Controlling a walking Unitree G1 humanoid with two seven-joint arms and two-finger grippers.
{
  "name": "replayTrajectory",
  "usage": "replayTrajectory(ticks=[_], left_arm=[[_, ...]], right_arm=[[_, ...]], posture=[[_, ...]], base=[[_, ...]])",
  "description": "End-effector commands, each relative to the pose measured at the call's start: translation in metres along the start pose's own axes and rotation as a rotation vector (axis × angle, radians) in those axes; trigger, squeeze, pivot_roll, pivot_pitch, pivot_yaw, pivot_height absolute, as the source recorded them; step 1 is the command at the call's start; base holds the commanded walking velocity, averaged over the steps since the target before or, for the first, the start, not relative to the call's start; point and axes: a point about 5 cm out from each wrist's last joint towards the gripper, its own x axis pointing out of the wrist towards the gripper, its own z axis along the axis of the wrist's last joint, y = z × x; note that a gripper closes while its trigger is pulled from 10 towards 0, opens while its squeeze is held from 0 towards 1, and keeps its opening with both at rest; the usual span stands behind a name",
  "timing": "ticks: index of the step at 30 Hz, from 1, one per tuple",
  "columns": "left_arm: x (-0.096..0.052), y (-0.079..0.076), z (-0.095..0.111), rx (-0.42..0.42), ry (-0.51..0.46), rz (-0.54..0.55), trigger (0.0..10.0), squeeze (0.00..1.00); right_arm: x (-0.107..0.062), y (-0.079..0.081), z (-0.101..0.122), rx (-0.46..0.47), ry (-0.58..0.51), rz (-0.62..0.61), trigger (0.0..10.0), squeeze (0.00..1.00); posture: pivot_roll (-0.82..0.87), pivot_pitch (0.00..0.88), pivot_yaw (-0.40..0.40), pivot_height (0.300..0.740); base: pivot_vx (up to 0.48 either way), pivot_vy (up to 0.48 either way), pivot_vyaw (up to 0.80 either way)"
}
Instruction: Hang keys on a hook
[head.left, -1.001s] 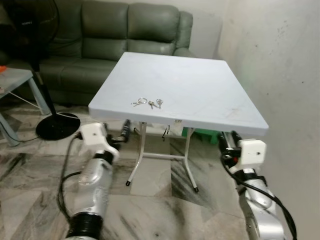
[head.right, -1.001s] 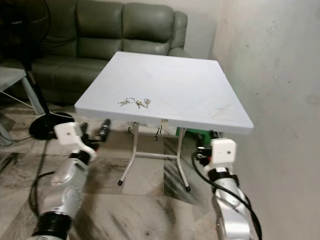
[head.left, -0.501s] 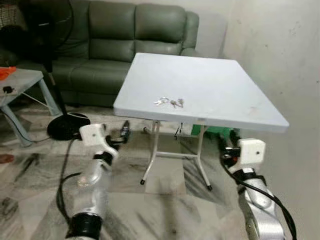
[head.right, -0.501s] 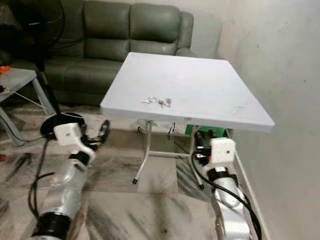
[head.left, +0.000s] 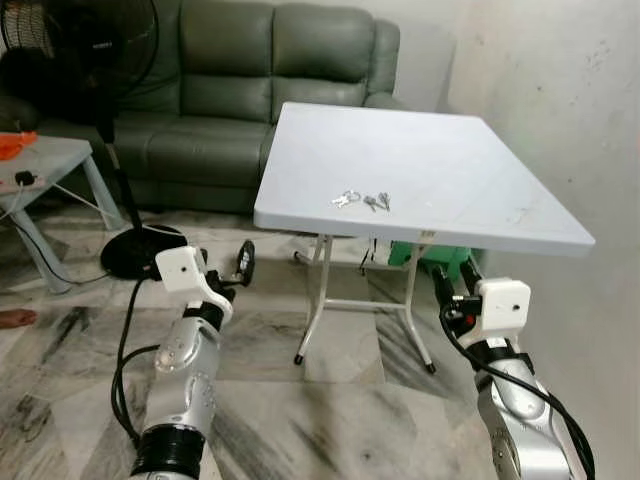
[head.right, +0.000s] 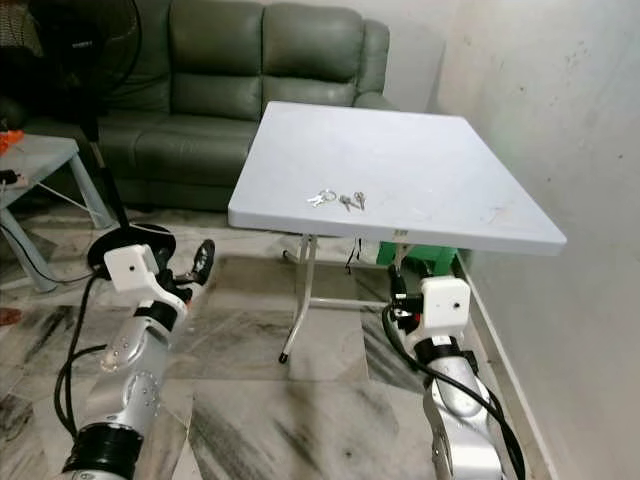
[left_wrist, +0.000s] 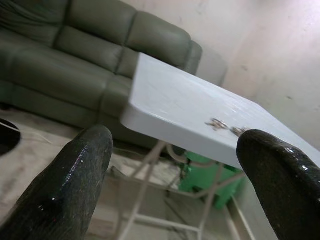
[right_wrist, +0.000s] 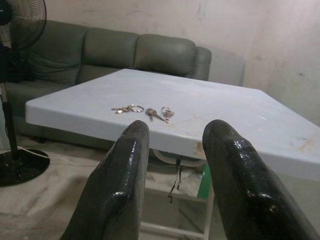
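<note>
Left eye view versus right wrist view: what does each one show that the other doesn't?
Extra in the left eye view: both silver arms from above, the left end effector and right end effector held low before the table, the marble floor and a small side table. Extra in the right wrist view: a low, close look along the right end effector's two black fingers, standing apart. Shared: the white table, the keys near its front edge, the green sofa, the fan.

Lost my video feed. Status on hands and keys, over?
Left hand open, right hand open, both low, short of the table. Keys lie near its front edge. No hook seen.
</note>
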Motion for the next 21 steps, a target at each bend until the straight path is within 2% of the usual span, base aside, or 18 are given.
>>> replayTrajectory(ticks=[1,8,21], left_arm=[[0.0017,-0.0034,-0.0012,-0.002,0.017,-0.006,10.0,0.00],[0.0016,-0.0035,-0.0013,-0.008,0.021,-0.018,10.0,0.00],[0.0019,-0.0044,-0.0005,-0.006,0.017,-0.030,10.0,0.00]], right_arm=[[0.0002,-0.0053,0.0015,-0.008,0.003,-0.013,10.0,0.00],[0.0004,-0.0049,0.0005,-0.009,0.008,-0.008,10.0,0.00],[0.0013,-0.0028,0.0000,-0.015,0.008,0.005,10.0,0.00]], posture=[[-0.02,0.000,-0.049,0.740],[-0.02,0.000,-0.051,0.740],[-0.02,0.000,-0.052,0.740]], base=[[0.000,0.000,0.00],[0.000,0.000,0.00],[0.346,0.000,0.00]])
